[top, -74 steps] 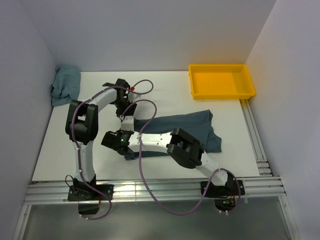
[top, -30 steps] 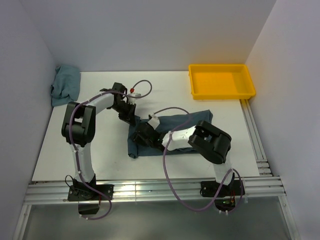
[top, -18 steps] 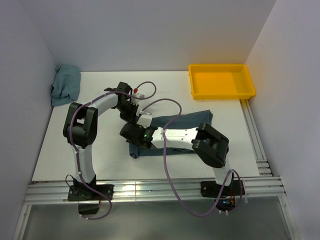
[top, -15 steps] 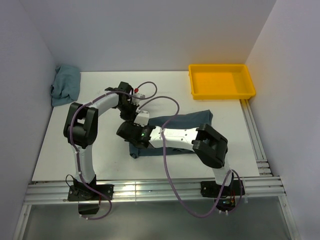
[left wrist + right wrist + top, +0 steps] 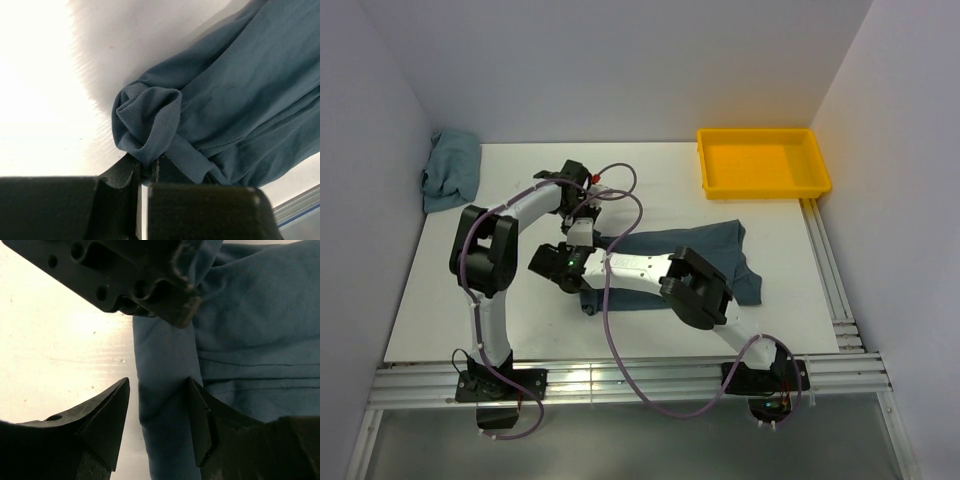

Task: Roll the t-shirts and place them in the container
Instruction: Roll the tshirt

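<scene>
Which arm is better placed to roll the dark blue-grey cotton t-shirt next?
Left. The left gripper is shut on a bunched corner of the dark blue-grey cotton t-shirt; the right gripper is open over its edge, holding nothing.

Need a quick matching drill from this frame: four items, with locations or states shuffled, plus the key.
Items:
1. dark t-shirt
2. lighter blue-green shirt
3. yellow tray
4. left gripper

Place or state:
A. far-right corner
B. bunched up in the far-left corner
C. lying spread out in the middle
D. shut on a fold of dark fabric

Pairs: 1-C, 2-B, 3-A, 4-D
</scene>
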Controlling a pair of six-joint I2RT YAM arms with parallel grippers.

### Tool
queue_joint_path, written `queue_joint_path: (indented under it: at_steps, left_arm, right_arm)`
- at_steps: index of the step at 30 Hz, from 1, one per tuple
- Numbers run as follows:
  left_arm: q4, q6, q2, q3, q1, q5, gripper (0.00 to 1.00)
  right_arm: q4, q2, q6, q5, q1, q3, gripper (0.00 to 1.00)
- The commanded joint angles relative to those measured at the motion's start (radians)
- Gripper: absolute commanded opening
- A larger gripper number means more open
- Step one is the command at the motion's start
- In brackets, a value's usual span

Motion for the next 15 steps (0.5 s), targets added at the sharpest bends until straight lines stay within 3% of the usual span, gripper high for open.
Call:
queue_joint_path:
  at_steps: [1, 5, 6, 12, 15]
  left_arm:
    - [-0.025, 0.004, 0.007, 0.047, -0.008, -0.032, 0.00]
    - [-0.034, 0.005, 0.010, 0.059, -0.009, -0.032, 0.06]
    - [-0.034, 0.007, 0.010, 0.067, -0.009, -0.032, 0.09]
    - [-0.056, 0.015, 0.003, 0.114, -0.008, -0.011, 0.37]
    - [-0.071, 0.021, -0.011, 0.156, 0.000, 0.017, 0.52]
  right_arm:
    - [-0.101, 0.029, -0.022, 0.053, 0.001, 0.080, 0.56]
    - [-0.063, -0.004, 0.004, 0.030, 0.002, 0.017, 0.47]
    - [-0.049, -0.015, 0.012, 0.016, 0.004, -0.025, 0.40]
    - [0.090, -0.115, 0.056, -0.039, -0.007, -0.208, 0.29]
    - [0.280, -0.202, 0.073, -0.090, -0.022, -0.355, 0.26]
